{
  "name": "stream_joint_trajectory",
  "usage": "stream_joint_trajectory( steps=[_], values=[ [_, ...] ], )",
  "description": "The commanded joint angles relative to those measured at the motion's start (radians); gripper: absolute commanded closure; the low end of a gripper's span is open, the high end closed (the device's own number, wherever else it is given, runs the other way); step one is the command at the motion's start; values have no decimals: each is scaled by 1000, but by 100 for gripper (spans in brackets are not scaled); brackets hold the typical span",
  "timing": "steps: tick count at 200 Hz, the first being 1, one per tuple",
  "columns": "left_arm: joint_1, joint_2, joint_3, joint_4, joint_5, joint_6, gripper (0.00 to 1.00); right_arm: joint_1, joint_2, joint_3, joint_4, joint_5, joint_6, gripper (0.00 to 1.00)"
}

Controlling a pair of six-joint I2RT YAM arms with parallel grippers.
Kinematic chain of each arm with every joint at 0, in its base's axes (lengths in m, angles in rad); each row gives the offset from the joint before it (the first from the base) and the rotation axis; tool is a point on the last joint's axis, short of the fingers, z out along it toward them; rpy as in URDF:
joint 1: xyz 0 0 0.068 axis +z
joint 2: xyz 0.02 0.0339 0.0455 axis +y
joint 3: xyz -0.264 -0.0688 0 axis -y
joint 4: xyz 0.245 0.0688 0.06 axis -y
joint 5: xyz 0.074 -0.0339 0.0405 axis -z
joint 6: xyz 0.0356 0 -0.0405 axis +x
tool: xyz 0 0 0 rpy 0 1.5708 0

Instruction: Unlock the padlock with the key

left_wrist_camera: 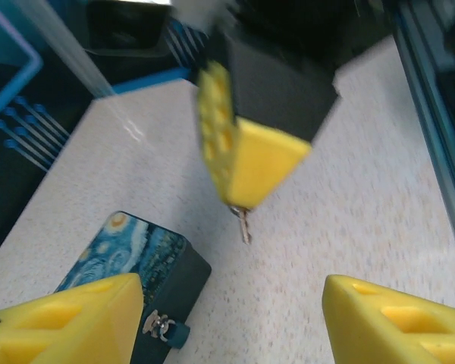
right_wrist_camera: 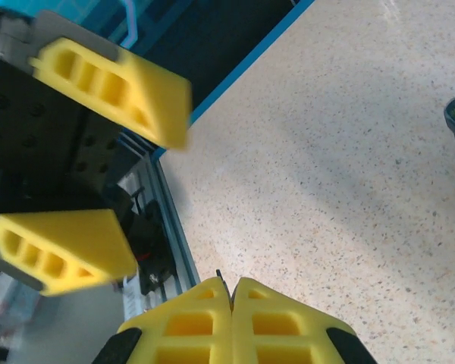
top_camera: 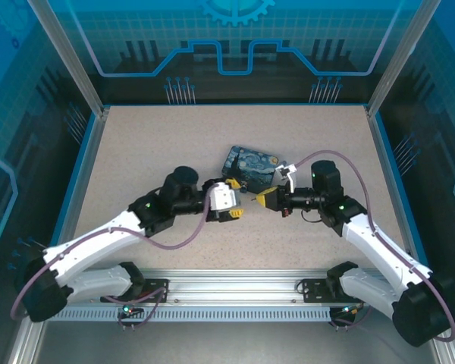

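My right gripper is shut on the key, and a thin dark sliver of the key pokes out between its fingertips. In the left wrist view the right gripper hangs point-down with the small metal key sticking out below it, above the bare table. My left gripper is open, its yellow fingers wide apart with nothing between them. The tiny teal padlock sits at the silvery clasp on the tin's front side, just beside the left finger. From above, the left gripper and right gripper face each other closely.
The blue-and-yellow swirl-painted tin lies on the speckled table just behind both grippers; its lid and dark side show in the left wrist view. An aluminium rail runs along the near edge. Blue-lit walls enclose the table.
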Motion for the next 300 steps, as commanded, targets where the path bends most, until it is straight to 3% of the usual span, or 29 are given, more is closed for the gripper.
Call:
stream_joint_trajectory(
  steps=[1, 24, 57, 100, 125, 180, 222, 266, 300],
  values=[
    [22, -87, -84, 280, -36, -332, 34, -9, -26, -81, 331, 38, 245, 100],
    [22, -124, -103, 349, -88, -653, 34, 19, -40, -140, 533, 139, 389, 100],
    [23, -116, -130, 488, -159, -978, 39, 86, -57, -156, 630, 307, 498, 100],
    [24, -45, -111, 566, -202, -1252, 44, 172, -51, -168, 754, 463, 594, 100],
    [24, 5, -80, 578, -173, -1386, 48, 213, -52, -156, 760, 513, 604, 100],
    [24, 89, -57, 640, -101, -1496, 56, 252, -48, -150, 794, 561, 617, 100],
    [24, 106, -62, 664, -105, -1502, 61, 264, -37, -140, 793, 558, 613, 100],
    [24, 109, -60, 663, -106, -1491, 75, 269, -18, -136, 794, 554, 614, 100],
    [23, 117, -58, 653, -105, -1490, 77, 275, -5, -128, 801, 553, 612, 100]
  ],
)
